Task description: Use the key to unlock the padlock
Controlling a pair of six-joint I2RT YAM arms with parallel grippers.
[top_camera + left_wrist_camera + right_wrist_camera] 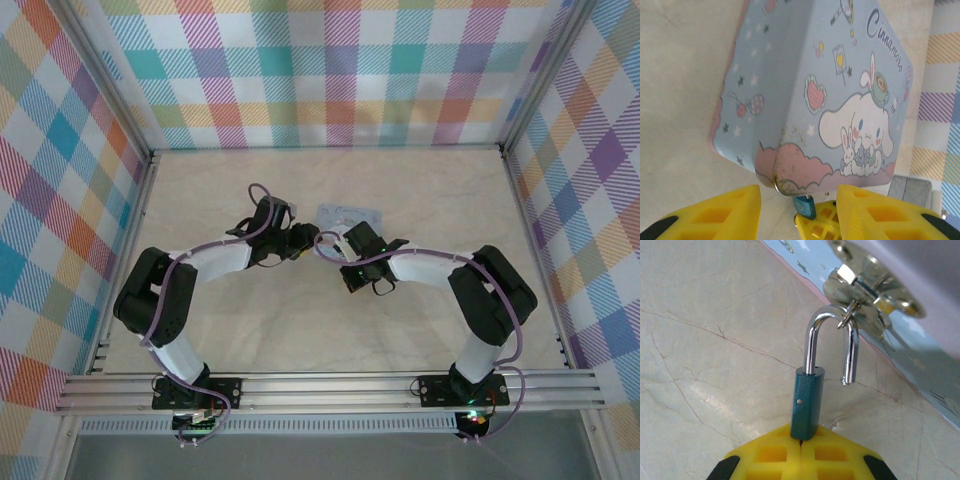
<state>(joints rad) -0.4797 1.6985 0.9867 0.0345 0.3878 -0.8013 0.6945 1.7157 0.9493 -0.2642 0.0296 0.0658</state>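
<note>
Our right pincer was clamped on the teal body of the padlock. Its shackle stood open, hooked through the ring on the tin. The left pincer stood parted and held nothing we could see. We judged it best to slide the free leg off the ring without scraping the tin's edge. The tabletop beside it lay bare.

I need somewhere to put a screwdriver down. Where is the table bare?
Bare marble table lies left of the pale-blue rectangular tin, right of it, and near, between the arms' bases. Crowded at centre: left gripper and right gripper meet at the small teal metal padlock.
</note>
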